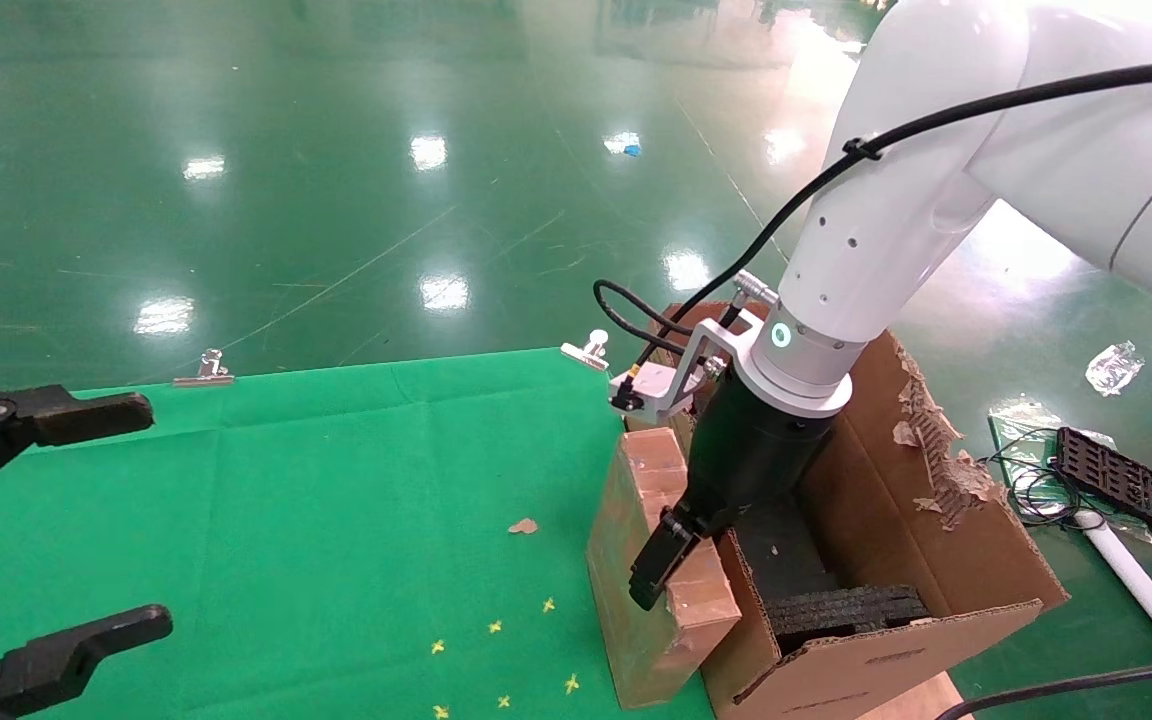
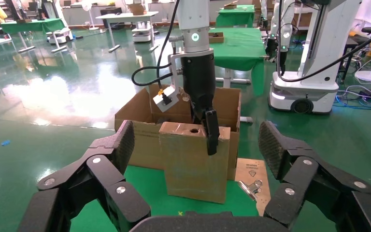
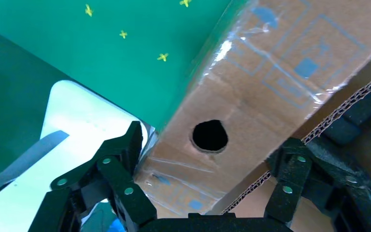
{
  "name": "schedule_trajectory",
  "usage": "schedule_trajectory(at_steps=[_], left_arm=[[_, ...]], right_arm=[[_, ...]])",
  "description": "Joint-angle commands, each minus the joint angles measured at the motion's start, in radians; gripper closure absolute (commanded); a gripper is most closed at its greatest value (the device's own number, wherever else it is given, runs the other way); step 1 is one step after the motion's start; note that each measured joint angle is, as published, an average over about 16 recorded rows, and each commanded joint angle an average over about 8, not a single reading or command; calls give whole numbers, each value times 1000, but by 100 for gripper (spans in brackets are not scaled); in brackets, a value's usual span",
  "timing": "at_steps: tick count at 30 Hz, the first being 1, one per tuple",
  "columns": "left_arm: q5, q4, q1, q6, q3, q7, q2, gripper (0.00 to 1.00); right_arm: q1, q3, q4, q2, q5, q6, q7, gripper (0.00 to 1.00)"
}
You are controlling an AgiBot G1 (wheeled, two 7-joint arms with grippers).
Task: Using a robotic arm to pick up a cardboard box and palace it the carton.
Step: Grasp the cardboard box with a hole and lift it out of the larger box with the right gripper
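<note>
The cardboard box (image 1: 636,560) stands upright at the right edge of the green table, pressed against the carton (image 1: 946,560). Its top face has a round hole (image 3: 210,135). My right gripper (image 1: 681,565) comes down on the box's top end, one finger (image 3: 125,150) against one side and the other finger (image 3: 292,162) on the carton side; it is still open around the box. In the left wrist view the box (image 2: 193,164) rests with its base on the cloth. Black foam (image 1: 841,610) lies inside the carton. My left gripper (image 1: 146,515) hangs open at the table's left.
Binder clips (image 1: 204,368) (image 1: 586,350) hold the green cloth at the table's far edge. A cardboard scrap (image 1: 523,526) and yellow cross marks (image 1: 496,627) lie on the cloth. A black tray and cables (image 1: 1121,482) lie on the floor at the right.
</note>
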Motion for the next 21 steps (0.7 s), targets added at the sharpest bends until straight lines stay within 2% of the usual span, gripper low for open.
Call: schedule_trajectory(at_steps=[1, 14, 21], left_arm=[[0, 0, 0, 0, 0, 0, 0, 100], [0, 0, 0, 0, 1, 0, 0, 100], [-1, 0, 0, 0, 1, 0, 0, 100]], right_arm=[[-1, -4, 4, 0, -1, 1, 3, 100], [11, -19, 33, 10, -23, 20, 7, 100], [48, 23, 69, 65, 3, 62, -72, 100]])
